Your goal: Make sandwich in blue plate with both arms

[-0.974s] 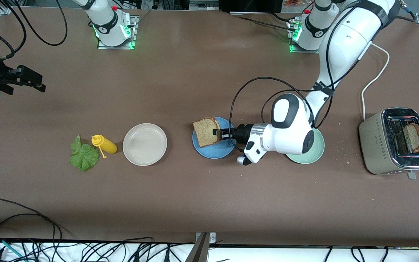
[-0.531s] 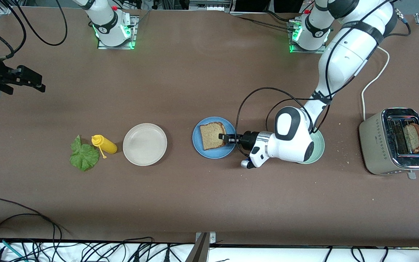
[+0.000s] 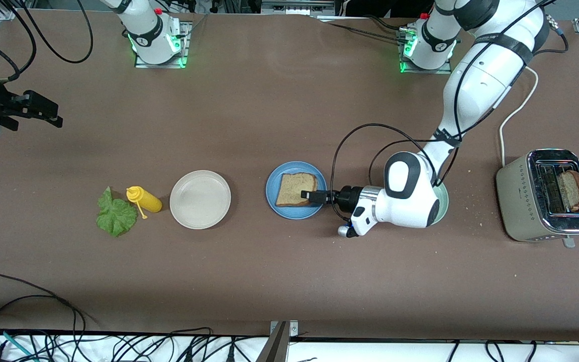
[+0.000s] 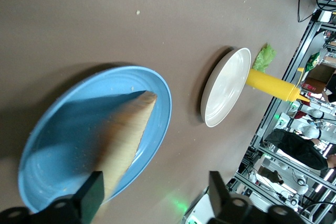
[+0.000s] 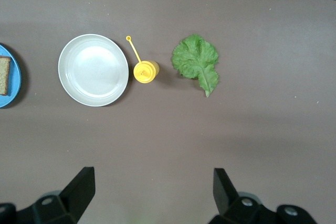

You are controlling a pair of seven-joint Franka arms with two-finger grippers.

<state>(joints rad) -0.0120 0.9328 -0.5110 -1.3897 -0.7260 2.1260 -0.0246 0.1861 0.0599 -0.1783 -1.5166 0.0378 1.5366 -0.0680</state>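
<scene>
A tan bread slice [image 3: 293,189] is tipping down onto the blue plate [image 3: 275,205] at mid-table. My left gripper [image 3: 313,196] is low at the plate's rim toward the left arm's end, open and empty, with one finger [image 4: 92,196] beside the slice's edge [image 4: 125,132]. A second slice [image 3: 571,190] stands in the toaster [image 3: 525,201]. The lettuce leaf [image 3: 115,216] lies on the table toward the right arm's end. My right gripper [image 3: 48,113] waits high over that end, open and empty [image 5: 152,190], with the lettuce [image 5: 197,62] in its view.
A yellow squeeze bottle [image 3: 145,200] lies between the lettuce and a beige plate [image 3: 200,199]. A pale green plate [image 3: 443,200] is mostly covered by the left arm. The toaster's white cord [image 3: 515,108] runs toward the left arm's base.
The left gripper held the bread slice tilted over the blue plate, then let it go. The slice is now tipping down onto the plate, and the left wrist has drawn back slightly.
</scene>
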